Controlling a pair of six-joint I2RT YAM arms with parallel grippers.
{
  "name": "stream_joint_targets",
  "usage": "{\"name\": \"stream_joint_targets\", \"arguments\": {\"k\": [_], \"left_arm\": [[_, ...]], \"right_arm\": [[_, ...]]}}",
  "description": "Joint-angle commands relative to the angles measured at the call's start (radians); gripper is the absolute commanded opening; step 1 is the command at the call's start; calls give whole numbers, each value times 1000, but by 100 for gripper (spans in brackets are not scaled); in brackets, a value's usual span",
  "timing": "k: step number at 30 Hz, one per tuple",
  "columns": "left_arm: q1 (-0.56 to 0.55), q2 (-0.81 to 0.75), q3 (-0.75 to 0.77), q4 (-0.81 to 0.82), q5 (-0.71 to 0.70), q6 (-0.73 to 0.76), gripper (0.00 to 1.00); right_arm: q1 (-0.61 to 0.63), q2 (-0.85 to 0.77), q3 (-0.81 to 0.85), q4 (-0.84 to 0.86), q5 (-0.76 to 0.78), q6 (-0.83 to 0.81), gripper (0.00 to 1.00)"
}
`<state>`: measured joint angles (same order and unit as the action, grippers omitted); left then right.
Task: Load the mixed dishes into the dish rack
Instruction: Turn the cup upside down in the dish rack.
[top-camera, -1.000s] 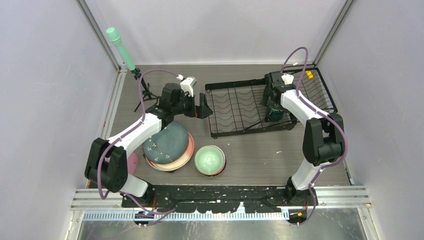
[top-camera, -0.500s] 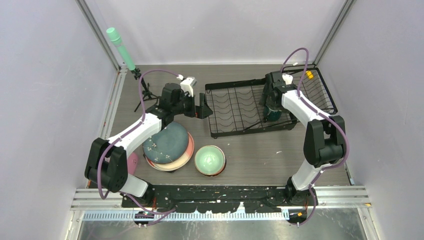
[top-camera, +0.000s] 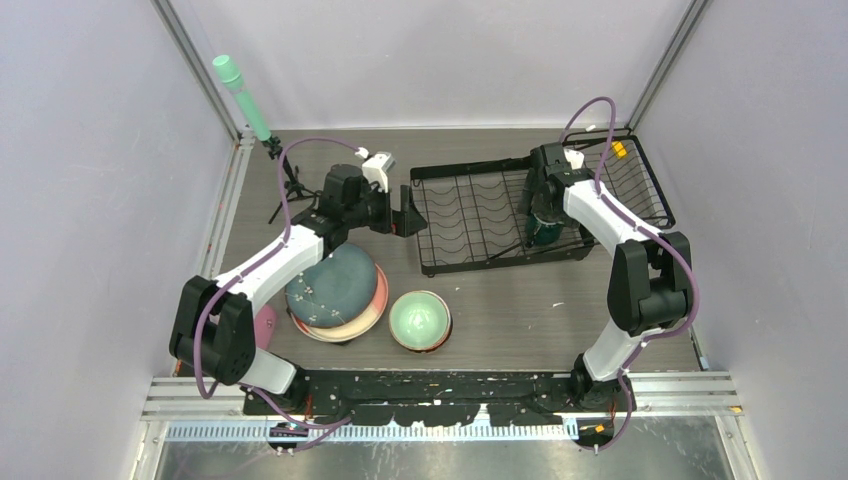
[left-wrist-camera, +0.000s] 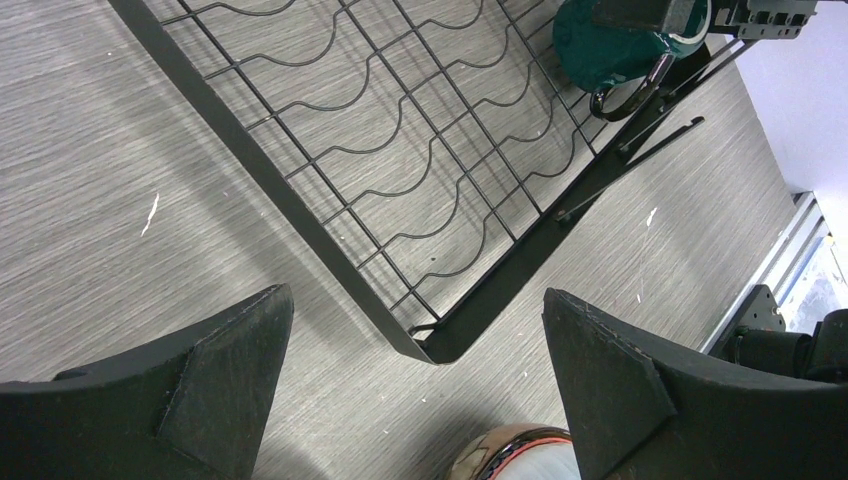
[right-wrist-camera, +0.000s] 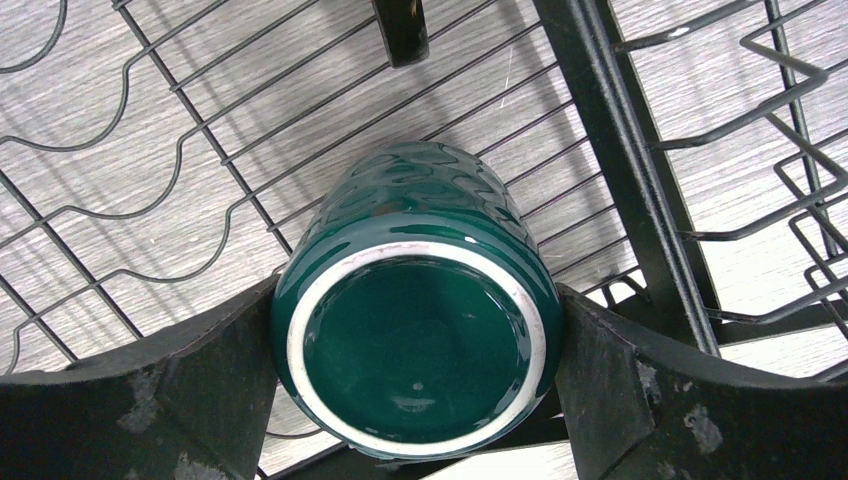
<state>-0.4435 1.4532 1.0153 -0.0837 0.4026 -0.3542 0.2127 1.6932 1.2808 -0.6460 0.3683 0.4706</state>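
The dish rack (top-camera: 490, 262) lies at the back right of the table. My right gripper (top-camera: 545, 213) reaches down into it, shut on the dark teal mug (top-camera: 545, 230). In the right wrist view the mug (right-wrist-camera: 420, 340) is upside down, its white-ringed base facing the camera. Both fingers (right-wrist-camera: 215, 390) press its sides over the rack's wire grid (right-wrist-camera: 600, 130). My left gripper (top-camera: 405, 212) hangs open and empty at the rack's left end. It stands above the rack's corner (left-wrist-camera: 300, 220) in the left wrist view, where the mug (left-wrist-camera: 610, 45) also shows.
A dark teal speckled plate (top-camera: 335, 283) lies over a pink plate (top-camera: 378, 305) at the front left. Beside them is a mint-green bowl (top-camera: 418, 318) nested in others. A small pink cup (top-camera: 265, 322) and a mint-green cylinder on a tripod (top-camera: 245, 100) stand at the left.
My right gripper has shifted slightly toward the front left with the mug. The left arm has not moved.
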Motion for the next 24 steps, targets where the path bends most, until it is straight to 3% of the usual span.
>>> {"name": "stream_joint_targets", "arguments": {"k": [1,9,20,24], "left_arm": [[-10,2,46,-4,29,29,98],[-12,-1,47,-12,32,38,98],[-13,10,60,-36,20,31,98],[-12,4,55,-34,4,34,98]], "right_arm": [[-2,-30,41,4,42,-24,91],[-2,-44,32,10,7,-44,99],[-1,-54,18,16,61,-29,100],[0,-140,-39,105,-33,-35,100]]}}
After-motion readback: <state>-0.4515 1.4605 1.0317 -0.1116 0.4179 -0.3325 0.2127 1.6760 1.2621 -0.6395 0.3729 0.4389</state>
